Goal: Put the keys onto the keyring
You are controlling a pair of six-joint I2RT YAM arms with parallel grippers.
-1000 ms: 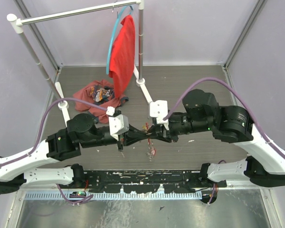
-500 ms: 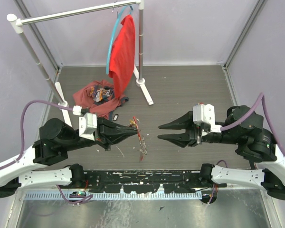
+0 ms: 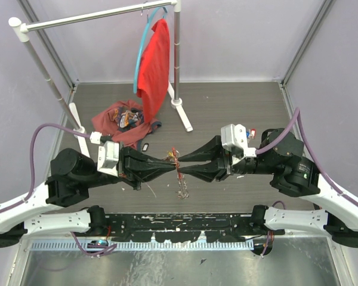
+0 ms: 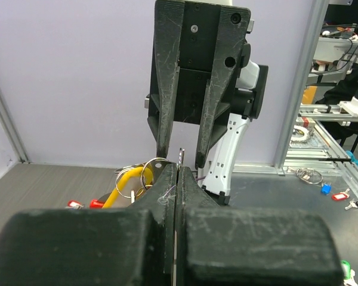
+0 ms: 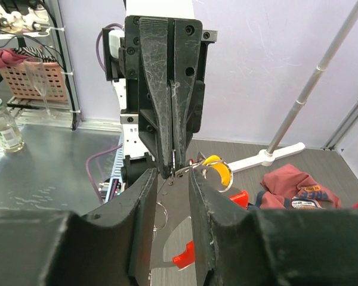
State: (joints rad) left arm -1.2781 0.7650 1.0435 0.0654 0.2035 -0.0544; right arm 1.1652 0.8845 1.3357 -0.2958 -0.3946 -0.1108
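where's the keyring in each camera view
top external: keyring at centre, where both arms' jaws meet
left wrist: lower centre, just left of the shut jaws
right wrist: centre, right of the facing jaws
shared landmark: left gripper, holding it in every view

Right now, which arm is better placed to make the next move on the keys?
Right, probably. The left gripper is shut on the keyring and holds it off the table. The right gripper faces it tip to tip, jaws parted and holding nothing, so it is free to work.
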